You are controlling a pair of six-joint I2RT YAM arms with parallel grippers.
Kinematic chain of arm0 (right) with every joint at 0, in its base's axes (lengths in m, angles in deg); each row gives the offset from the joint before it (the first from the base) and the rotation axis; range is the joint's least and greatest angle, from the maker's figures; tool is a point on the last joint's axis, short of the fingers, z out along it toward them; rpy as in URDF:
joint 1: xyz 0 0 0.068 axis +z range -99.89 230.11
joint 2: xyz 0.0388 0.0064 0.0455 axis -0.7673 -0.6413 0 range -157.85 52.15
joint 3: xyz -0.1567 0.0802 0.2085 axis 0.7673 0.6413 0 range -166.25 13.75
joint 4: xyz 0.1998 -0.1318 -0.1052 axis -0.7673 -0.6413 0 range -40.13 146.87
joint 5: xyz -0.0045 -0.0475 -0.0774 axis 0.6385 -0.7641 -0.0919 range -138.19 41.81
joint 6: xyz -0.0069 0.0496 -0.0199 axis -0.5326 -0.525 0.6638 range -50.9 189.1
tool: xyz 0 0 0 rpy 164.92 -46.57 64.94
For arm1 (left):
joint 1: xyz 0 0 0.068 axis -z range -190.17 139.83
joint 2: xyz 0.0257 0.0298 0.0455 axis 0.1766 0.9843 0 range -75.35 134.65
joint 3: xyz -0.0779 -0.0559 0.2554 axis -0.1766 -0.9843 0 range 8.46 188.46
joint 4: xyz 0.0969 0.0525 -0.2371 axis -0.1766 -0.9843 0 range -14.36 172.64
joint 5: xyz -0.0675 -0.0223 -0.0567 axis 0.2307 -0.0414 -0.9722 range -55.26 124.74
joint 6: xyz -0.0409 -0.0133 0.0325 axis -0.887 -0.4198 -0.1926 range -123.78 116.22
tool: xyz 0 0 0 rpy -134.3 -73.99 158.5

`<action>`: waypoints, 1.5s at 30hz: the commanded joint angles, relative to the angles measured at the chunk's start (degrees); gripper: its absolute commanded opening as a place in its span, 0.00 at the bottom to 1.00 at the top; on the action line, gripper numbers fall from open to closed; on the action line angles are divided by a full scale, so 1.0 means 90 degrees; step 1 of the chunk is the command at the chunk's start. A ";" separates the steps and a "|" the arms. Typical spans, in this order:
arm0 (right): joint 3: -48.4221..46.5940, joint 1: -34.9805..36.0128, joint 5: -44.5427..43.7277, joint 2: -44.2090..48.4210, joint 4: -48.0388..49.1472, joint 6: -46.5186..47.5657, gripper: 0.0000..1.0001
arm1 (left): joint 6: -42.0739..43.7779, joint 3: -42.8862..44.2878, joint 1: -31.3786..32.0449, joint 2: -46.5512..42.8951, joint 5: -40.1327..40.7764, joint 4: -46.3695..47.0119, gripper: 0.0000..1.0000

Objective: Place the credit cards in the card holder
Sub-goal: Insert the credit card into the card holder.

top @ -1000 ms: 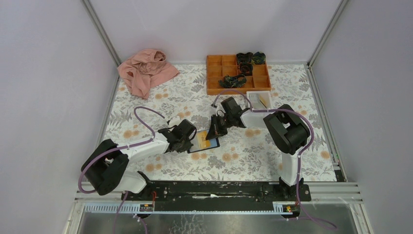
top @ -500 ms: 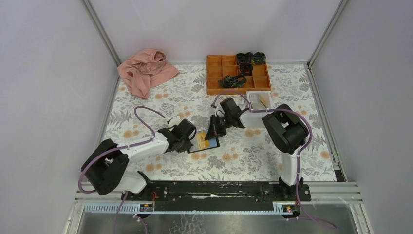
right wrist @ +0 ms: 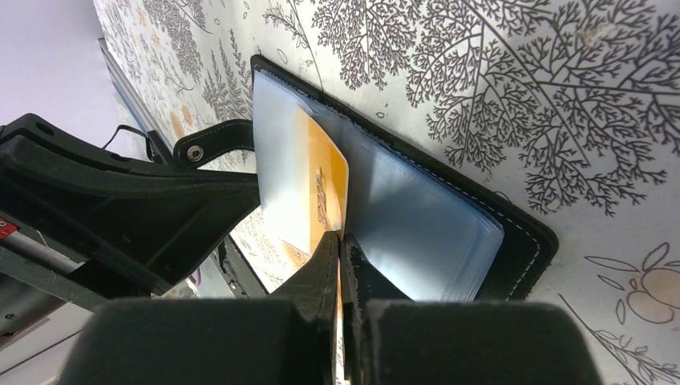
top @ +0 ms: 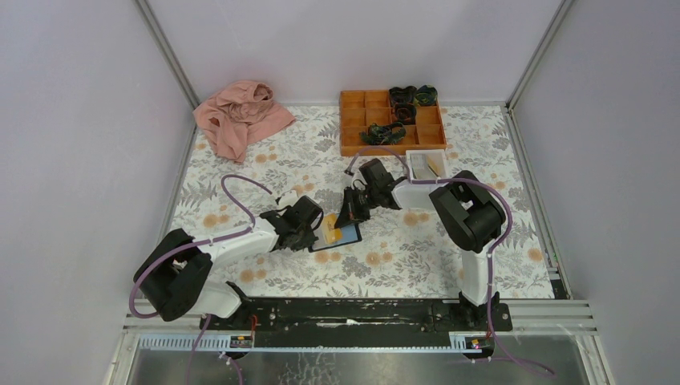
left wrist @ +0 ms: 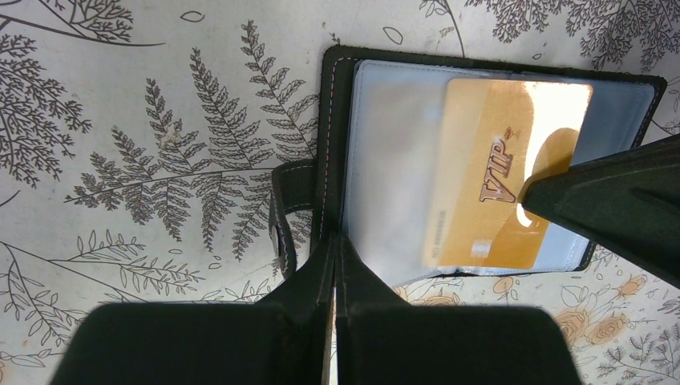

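Observation:
The black card holder (top: 345,238) lies open on the floral table, its light-blue pockets (left wrist: 385,152) showing. My left gripper (left wrist: 335,241) is shut on the holder's left outer edge, next to its snap strap (left wrist: 281,216). My right gripper (right wrist: 338,237) is shut on an orange-yellow VIP credit card (right wrist: 321,192). The card stands partly inside a pocket of the card holder (right wrist: 513,233), also seen in the left wrist view (left wrist: 489,184) and from above (top: 333,230). Another card (top: 434,166) lies in the small white tray (top: 415,160).
An orange compartment tray (top: 353,120) with dark items stands at the back. A pink cloth (top: 240,116) lies at the back left. Metal rails border the table on both sides.
My right gripper has moved slightly left with the card, pushing it further into the pocket. The left gripper has stayed on the holder.

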 commanded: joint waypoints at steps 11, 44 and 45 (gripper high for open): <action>-0.0026 0.0239 -0.0315 -0.0136 0.0070 -0.0084 0.00 | 0.0154 -0.0216 -0.0040 0.0312 -0.0097 0.0190 0.00; -0.0755 0.0350 -0.1000 0.0131 -0.1017 0.0350 0.30 | 0.0246 -0.0310 -0.0040 0.0110 -0.0099 0.0214 0.00; -0.0760 0.0355 -0.1009 0.0131 -0.1019 0.0342 0.30 | 0.0251 -0.0309 -0.0040 0.0119 -0.0101 0.0219 0.00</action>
